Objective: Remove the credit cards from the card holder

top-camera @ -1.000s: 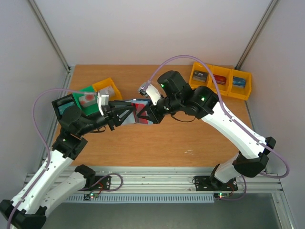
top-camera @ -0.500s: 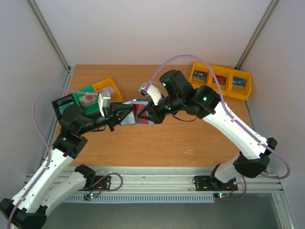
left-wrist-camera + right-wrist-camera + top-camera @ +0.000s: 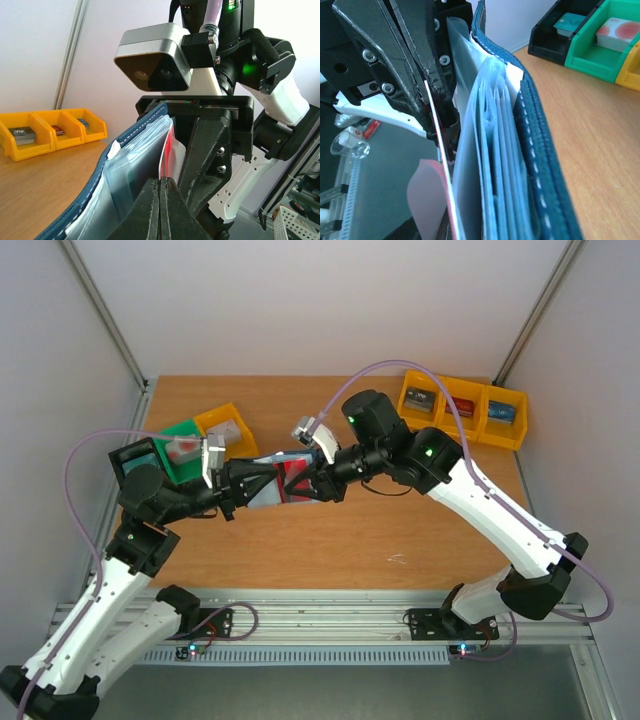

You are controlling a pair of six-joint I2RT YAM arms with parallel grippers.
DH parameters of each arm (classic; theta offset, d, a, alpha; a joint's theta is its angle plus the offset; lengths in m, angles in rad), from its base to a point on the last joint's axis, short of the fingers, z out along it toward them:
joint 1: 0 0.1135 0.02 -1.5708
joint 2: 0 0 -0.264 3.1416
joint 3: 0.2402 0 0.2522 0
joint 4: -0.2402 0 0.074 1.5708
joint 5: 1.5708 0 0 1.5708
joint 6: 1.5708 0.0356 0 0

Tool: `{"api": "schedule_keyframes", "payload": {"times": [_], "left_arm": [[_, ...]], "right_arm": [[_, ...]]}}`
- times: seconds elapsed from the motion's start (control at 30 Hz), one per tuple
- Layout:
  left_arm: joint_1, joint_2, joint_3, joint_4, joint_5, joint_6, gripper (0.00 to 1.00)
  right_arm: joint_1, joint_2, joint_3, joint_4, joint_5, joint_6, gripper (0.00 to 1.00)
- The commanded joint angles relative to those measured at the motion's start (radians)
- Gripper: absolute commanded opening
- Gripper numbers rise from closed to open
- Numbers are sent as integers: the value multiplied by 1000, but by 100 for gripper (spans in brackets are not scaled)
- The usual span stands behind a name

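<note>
Over table (image 3: 420,530): card holder (image 3: 125,165), prob. midair, btwn L gripper (image 3: 161,197), R gripper (image 3: 300,483)

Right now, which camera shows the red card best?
Top external: the red card shows its broad face. Left wrist catches only a red sliver; right wrist sees it edge-on, partly blurred.

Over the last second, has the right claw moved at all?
Yes, slightly. The right claw, at the card holder, has drawn back rightward, toward the three yellow bins.
</note>
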Motion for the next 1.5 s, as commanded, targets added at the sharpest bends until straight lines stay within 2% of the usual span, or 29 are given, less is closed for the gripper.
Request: {"api": "schedule_keyframes", "payload": {"times": [0.0,0.17,0.33,0.43,0.53,0.63,0.8,1.03,1.13,1.27,1.33,1.47], "left_arm": [[20,-17,-15,18,-20,-61,0],[33,-21,-20,10,-9,-72,0],[44,-21,-31,7,-19,-76,0],[49,-18,-34,10,-17,-74,0],[52,-18,-35,10,-19,-77,0],[59,-22,-30,6,-20,-68,0],[76,-40,-27,-21,-28,-33,0],[89,-69,-30,-115,-84,60,0],[89,-81,-7,-191,-110,188,0],[89,-105,17,-221,-82,341,0],[88,-113,24,-223,-72,377,0],[89,-124,18,-210,-69,357,0]], "right_arm": [[-23,-36,-49,119,-141,26,28],[-83,-80,-123,193,-239,78,34],[-114,-107,-162,187,-287,87,40],[-120,-113,-180,197,-308,103,40],[-122,-115,-180,193,-301,103,33],[-146,-123,-183,183,-297,100,32],[-218,-137,-198,142,-282,110,22],[-319,-136,-279,123,-267,144,14],[-340,-96,-332,117,-205,171,14],[-339,40,-402,143,-180,266,13],[-339,98,-450,243,-193,343,13],[-339,210,-528,420,-204,519,13]]}}
